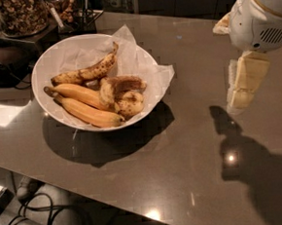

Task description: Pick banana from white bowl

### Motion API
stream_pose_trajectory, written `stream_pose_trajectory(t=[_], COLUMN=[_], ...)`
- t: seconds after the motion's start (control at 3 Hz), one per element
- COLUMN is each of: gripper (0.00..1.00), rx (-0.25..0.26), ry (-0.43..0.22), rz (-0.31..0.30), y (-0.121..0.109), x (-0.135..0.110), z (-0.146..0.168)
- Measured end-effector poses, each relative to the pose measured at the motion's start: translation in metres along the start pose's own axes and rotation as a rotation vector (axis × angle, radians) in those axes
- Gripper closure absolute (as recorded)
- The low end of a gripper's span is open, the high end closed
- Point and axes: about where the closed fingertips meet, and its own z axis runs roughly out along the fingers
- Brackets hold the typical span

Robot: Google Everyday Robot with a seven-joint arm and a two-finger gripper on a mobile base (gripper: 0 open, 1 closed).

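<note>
The white bowl (42, 68) stands on the grey table at the left, lined with crinkled white paper. Several bananas lie in it: two long yellow bananas (90, 113) at the front, a spotted banana (86, 72) at the back, and short brown-bruised ones (125, 93) on the right. My gripper (238, 102) hangs from the white arm (262, 17) at the right. It points down above the bare table, well to the right of the bowl and apart from it. Nothing shows in it.
Clear containers of nuts and snacks (18, 14) stand behind the bowl at the back left, next to a dark object (0, 64). The pale piece at the back right is a finger of my gripper. The table's front edge runs diagonally, with cables (37, 222) on the floor below.
</note>
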Motion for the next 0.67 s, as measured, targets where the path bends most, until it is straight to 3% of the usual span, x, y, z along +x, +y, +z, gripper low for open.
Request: stream_pose_trajectory(t=[0.67], gripper=[0.00], rx=[0.017], ry=[-0.011], rz=[-0.092], y=[-0.021], x=[-0.038], z=[0.012])
